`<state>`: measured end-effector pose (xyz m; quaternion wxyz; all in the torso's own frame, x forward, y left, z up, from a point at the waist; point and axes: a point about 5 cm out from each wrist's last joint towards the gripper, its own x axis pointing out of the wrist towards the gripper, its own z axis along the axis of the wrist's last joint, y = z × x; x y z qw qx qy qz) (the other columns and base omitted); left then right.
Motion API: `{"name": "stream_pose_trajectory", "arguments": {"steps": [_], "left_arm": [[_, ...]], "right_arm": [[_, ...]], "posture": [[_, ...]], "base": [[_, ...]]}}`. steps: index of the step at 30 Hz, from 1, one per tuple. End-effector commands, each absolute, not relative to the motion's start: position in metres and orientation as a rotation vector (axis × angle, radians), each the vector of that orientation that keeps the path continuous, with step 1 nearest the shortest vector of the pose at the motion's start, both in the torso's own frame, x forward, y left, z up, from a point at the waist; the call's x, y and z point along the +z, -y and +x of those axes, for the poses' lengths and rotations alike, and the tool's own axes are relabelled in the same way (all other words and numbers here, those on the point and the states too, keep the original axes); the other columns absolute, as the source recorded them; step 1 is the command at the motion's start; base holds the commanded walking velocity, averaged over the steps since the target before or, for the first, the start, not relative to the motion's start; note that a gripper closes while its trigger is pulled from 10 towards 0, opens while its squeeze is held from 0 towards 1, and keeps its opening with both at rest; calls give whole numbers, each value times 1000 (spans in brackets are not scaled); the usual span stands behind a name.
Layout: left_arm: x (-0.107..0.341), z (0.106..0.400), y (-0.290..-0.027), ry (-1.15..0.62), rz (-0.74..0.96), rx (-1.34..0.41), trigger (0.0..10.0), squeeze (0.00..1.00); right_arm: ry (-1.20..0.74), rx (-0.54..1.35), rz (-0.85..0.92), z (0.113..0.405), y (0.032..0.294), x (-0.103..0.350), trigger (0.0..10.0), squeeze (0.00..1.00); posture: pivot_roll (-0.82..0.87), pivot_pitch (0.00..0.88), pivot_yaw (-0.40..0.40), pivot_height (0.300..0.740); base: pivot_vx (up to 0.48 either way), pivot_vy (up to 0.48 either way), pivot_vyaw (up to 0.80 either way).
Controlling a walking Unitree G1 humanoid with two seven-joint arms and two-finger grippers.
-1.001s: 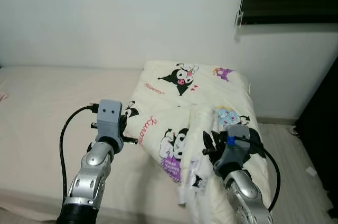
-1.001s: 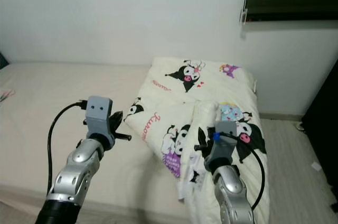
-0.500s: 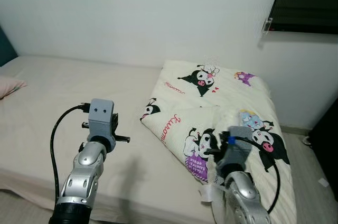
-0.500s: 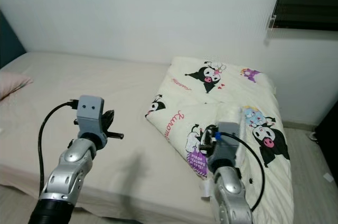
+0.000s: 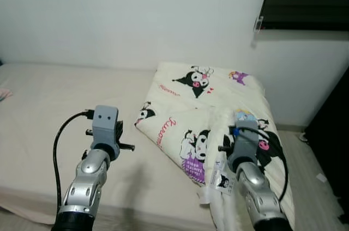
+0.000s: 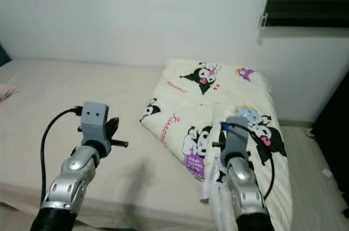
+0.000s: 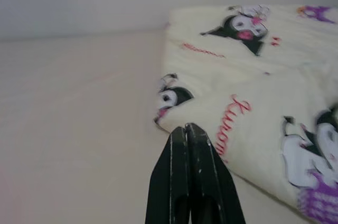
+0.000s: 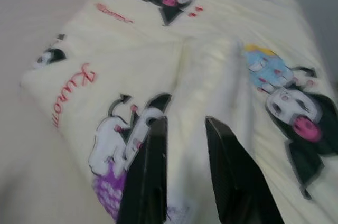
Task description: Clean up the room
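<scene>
As the quilt (image 5: 210, 119) lies ahead of both arms, I note the spread right claw (image 8: 185, 171) is nearer; the left claw (image 7: 191, 145) is pressed together.

The cartoon-print blanket (image 5: 218, 127) runs off the bottom edge, its lower end hidden behind the right arm.

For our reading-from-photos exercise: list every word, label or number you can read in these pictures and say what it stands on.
"Kuromi", in red script, partly legible: on the cream blanket near the left claw.
More red script near the blanket's upper cartoon figure: too small to read.
White care tag at the blanket's edge: print too small to read.
No other text is readable.
</scene>
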<state>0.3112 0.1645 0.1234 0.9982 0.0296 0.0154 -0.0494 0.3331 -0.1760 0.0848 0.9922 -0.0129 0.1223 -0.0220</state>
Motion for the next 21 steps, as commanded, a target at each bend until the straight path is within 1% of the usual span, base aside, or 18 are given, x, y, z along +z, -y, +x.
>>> {"name": "stream_pose_trajectory", "arguments": {"steps": [1,2,4,5,6,7,8,9,10,11,14,16,17,19,20,21], "left_arm": [[122,307,-164,-41,59,-145,10000,0],[124,305,-163,-33,58,-172,10000,0],[125,304,-162,-29,63,-193,10000,0],[126,302,-161,-25,69,-217,10000,0],[127,301,-161,-23,73,-233,10000,0],[129,299,-161,-18,78,-251,10000,0],[129,299,-161,-18,78,-251,10000,0],[131,296,-162,-5,83,-275,10000,0],[134,294,-163,5,87,-289,10000,0],[138,292,-165,26,96,-299,10000,0],[143,290,-167,49,108,-301,10000,0],[154,287,-172,95,117,-317,10000,0],[154,287,-172,95,117,-317,10000,0],[160,280,-169,113,113,-375,10000,0],[160,280,-169,113,113,-375,10000,0],[163,277,-167,118,112,-417,10000,0]], "right_arm": [[-297,-61,11,339,180,78,10000,0],[-312,-71,14,344,183,80,10000,0],[-319,-79,2,348,186,81,10000,0],[-323,-87,-8,352,188,83,10000,0],[-325,-92,-14,354,189,85,10000,0],[-327,-101,-31,357,193,88,10000,0],[-327,-101,-31,357,193,88,10000,0],[-325,-117,-29,360,197,91,10000,588],[-322,-128,-26,362,199,93,10000,588],[-319,-144,-12,364,204,95,10000,1000],[-316,-170,11,366,208,97,10000,1000],[-308,-220,82,368,216,99,10000,1000],[-308,-220,82,368,216,99,10000,1000],[-301,-242,130,368,219,99,10000,1000],[-301,-242,130,368,219,99,10000,1000],[-301,-245,142,368,220,99,10000,1000]], "posture": [[-4,110,7,740],[9,146,0,740],[9,146,0,740],[24,182,-3,740],[24,182,-3,740],[42,238,-3,740],[42,238,-3,740],[51,261,-3,740],[57,273,-3,740],[70,296,-2,740],[81,314,1,740],[105,345,6,740],[105,345,6,740],[119,352,9,740],[119,352,9,740],[125,357,10,740]], "base": [[0,0,0],[0,0,0],[0,0,0],[0,0,0],[0,0,0],[0,0,0],[0,0,0],[0,0,0],[0,0,0],[0,0,0],[0,0,0],[0,0,0],[0,0,0],[0,0,0],[0,0,0],[0,0,0]]}}
